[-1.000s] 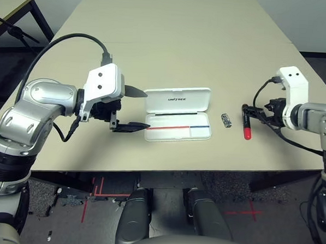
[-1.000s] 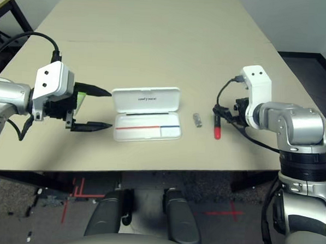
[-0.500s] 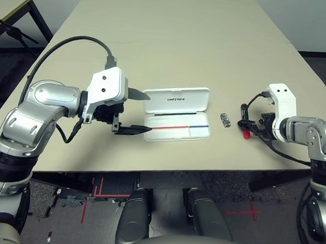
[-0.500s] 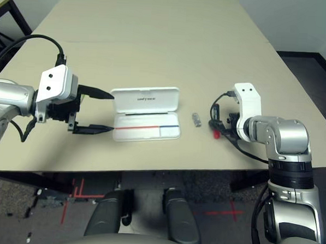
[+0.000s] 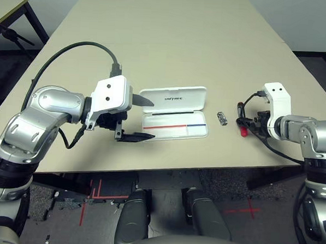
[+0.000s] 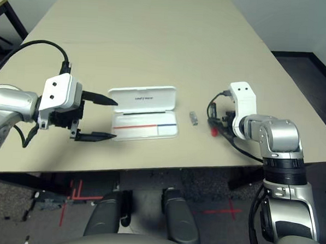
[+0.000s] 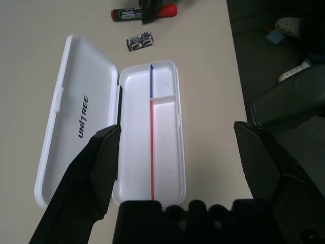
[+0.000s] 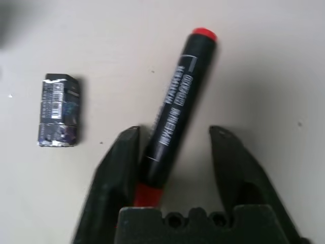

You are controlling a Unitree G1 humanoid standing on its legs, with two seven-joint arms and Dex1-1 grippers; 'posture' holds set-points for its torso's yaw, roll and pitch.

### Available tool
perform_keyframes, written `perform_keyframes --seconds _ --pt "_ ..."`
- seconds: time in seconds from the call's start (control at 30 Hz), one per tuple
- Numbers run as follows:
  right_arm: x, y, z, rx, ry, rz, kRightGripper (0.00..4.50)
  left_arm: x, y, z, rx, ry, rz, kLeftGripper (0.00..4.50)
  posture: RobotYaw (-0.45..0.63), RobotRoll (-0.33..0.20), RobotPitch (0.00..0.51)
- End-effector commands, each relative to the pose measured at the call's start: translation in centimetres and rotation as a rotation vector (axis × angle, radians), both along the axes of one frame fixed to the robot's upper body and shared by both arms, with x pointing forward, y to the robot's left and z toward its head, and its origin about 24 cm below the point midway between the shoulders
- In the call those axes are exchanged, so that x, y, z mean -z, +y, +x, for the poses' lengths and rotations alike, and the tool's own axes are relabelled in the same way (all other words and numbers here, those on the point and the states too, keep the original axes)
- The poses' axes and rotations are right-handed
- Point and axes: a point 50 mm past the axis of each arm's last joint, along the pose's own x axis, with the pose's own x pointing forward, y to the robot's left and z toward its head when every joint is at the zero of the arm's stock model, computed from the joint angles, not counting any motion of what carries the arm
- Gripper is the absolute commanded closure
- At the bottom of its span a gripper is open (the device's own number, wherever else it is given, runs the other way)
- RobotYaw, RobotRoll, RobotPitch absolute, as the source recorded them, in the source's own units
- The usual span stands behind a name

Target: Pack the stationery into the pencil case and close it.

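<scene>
Marker [image 8: 175, 109] lies slanted between my right fingers [image 8: 175, 152], its black barrel against one finger [image 8: 119, 162] while the other finger [image 8: 233, 162] stands apart from it with bench showing in the gap. So these fingers are partly open around the marker and not clamped on it; it rests flat on the bench [image 5: 172, 46], one red end pointing away from my fingertips, the other red end down near my palm. Just beyond that near finger, off to its outer side, sits the small silver-black metal piece [image 8: 58, 110], apart from both marker and finger.

My left fingers [image 7: 175, 152] are spread as wide as they go and hold nothing. Past their tips lies the pencil case [image 7: 109, 119], open and flat on the bench: the lid [image 7: 71, 119] with its dark logo lies before one finger [image 7: 86, 183], the tray [image 7: 152, 147] with its red-and-blue line between the two fingers. The tray's compartments are bare white. Farther beyond the case, the metal piece and the marker lie near each other.
</scene>
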Motion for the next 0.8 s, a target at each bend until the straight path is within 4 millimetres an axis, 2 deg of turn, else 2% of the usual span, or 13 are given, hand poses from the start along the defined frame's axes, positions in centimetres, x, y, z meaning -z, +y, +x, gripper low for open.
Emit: perform_keyframes --seconds 0.03,0.1,0.13,0.3,0.43,0.6,0.7,0.8 --pt "1.1 -0.6 -0.1 -0.004 0.039 -0.051 3.3 -0.3 -0.1 -0.3 -0.003 0.009 0.004 0.0 -0.08 0.0 0.127" --pt "1.1 -0.7 0.0 -0.017 0.032 -0.068 3.95 -0.4 -0.2 -0.4 -0.003 0.01 0.004 0.0 -0.08 0.0 0.125" --pt "1.1 -0.8 0.0 -0.024 0.028 -0.075 3.99 -0.4 -0.2 -0.4 -0.003 0.01 0.004 0.0 -0.08 0.0 0.125" --pt "0.5 -1.3 0.1 -0.078 -0.003 -0.107 3.99 -0.5 -0.5 -0.4 -0.003 0.011 0.001 0.0 -0.08 0.0 0.122" --pt "-1.1 -2.2 0.5 -0.125 -0.058 -0.135 3.99 -0.5 -0.6 -0.3 -0.003 0.011 0.002 0.0 -0.08 0.0 0.122" --pt "-5.1 -3.6 1.1 -0.264 -0.178 -0.102 3.99 -0.4 -0.4 -0.1 -0.007 0.016 0.009 0.0 -0.09 0.0 0.121" --pt "-6.5 -4.3 1.1 -0.328 -0.183 -0.126 3.99 -0.3 -0.2 0.0 -0.006 0.021 0.018 0.0 -0.09 0.0 0.121" --pt "-8.0 -4.5 1.0 -0.463 -0.18 -0.156 3.99 0.0 -0.1 0.0 -0.007 0.027 0.024 0.0 -0.09 0.0 0.121"
